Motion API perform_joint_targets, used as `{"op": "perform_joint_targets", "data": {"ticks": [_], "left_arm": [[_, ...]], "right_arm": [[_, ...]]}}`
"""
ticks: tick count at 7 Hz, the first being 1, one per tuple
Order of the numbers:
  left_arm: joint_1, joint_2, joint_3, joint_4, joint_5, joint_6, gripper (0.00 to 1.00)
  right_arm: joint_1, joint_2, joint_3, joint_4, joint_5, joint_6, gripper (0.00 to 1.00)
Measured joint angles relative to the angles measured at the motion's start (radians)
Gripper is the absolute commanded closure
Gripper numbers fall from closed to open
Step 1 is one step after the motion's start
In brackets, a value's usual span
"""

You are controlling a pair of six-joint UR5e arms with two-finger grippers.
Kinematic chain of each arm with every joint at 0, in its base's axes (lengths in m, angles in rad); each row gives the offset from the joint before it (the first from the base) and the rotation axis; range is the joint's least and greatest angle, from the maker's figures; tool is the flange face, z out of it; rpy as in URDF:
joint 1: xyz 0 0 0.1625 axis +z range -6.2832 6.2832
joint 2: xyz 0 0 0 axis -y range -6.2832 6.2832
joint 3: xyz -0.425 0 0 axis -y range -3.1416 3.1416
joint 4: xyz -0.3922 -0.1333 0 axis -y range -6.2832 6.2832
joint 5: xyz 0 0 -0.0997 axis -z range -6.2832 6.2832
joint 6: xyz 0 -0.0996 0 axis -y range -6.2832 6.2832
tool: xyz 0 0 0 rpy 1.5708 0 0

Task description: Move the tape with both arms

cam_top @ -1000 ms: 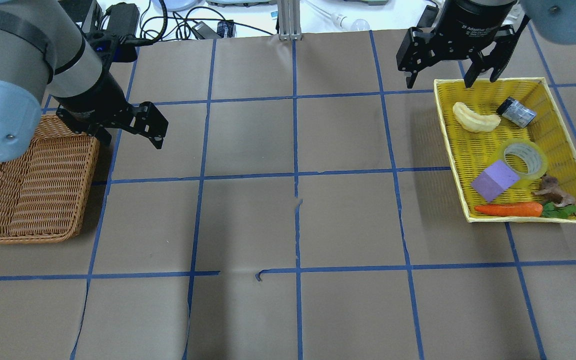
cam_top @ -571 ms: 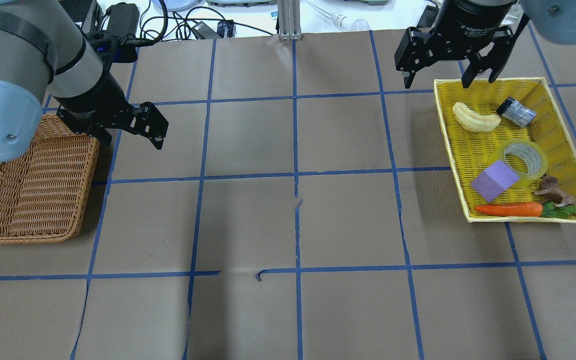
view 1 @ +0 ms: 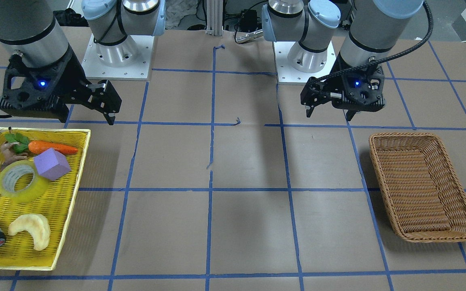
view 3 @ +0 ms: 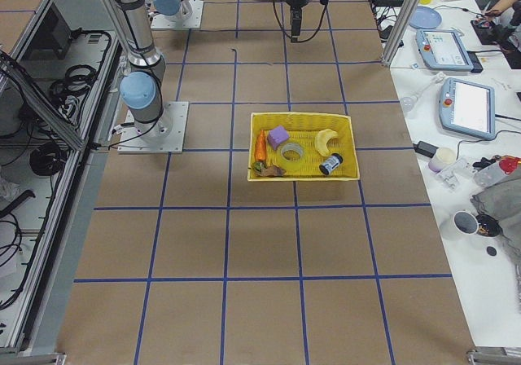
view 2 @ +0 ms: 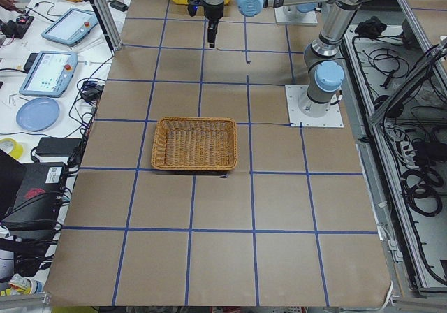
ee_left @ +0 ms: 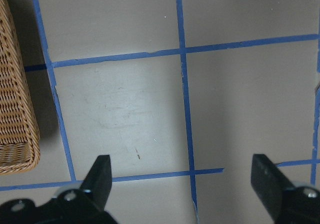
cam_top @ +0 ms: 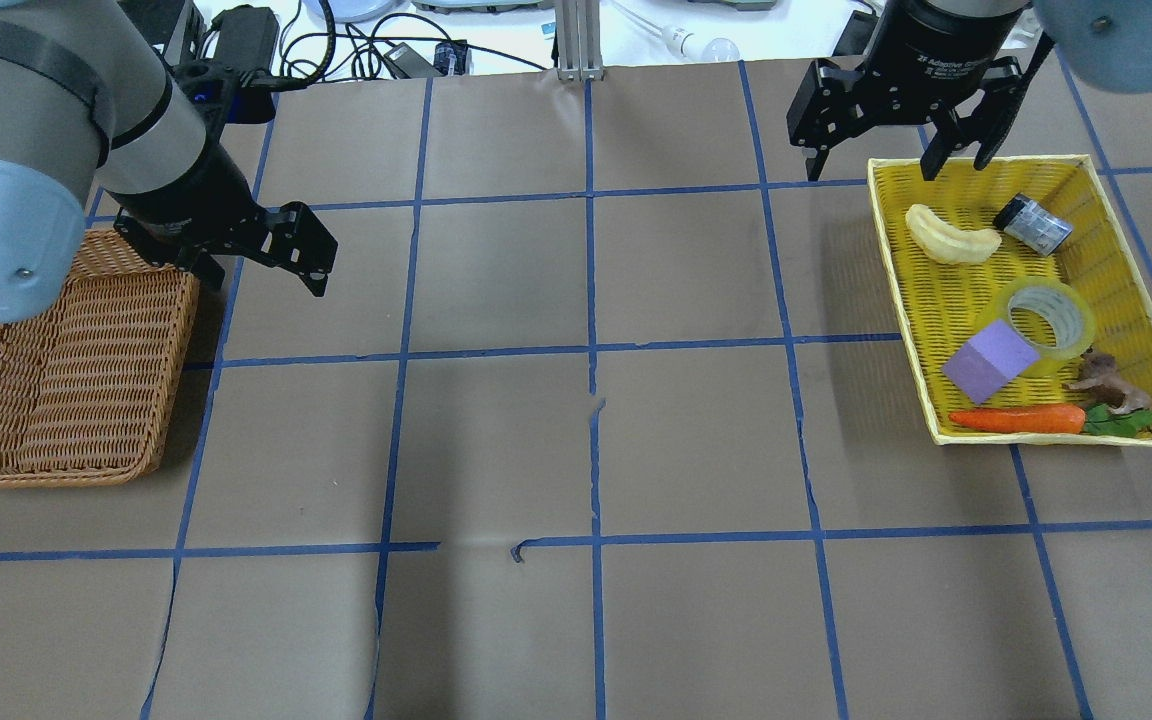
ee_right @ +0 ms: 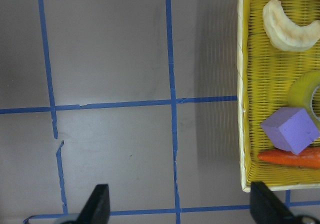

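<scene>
— On the brown table (cam_top: 496, 440), where's the tape (cam_top: 1048, 316)?
— Three o'clock, in the yellow tray (cam_top: 1086, 172), purple block (cam_top: 989, 362) touching at seven.
— Grippers?
— Left gripper (view 1: 328, 114) and right gripper (cam_top: 871, 165) both spread wide, empty.

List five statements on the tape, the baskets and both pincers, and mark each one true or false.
1. The tape lies in the yellow tray. True.
2. The right pincer grips the tape. False: it is open, empty and apart from the tape.
3. The carrot lies in the wicker basket. False: it lies in the yellow tray, and the wicker basket holds nothing.
4. The left pincer is open. True.
5. The purple block sits beside the tape. True.
</scene>
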Motion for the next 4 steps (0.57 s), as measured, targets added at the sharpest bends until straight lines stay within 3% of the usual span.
{"op": "perform_joint_targets", "data": {"ticks": [2,4], "left_arm": [[0.0,-0.001,0.0,0.001,0.0,-0.001,0.0],[0.0,0.0,0.001,0.005,-0.001,0.001,0.0]], "right_arm": [[-0.01,0.006,-0.006,0.0,-0.001,-0.033,0.0],[-0.066,0.01,-0.007,-0.007,-0.007,-0.221,0.0]]}}
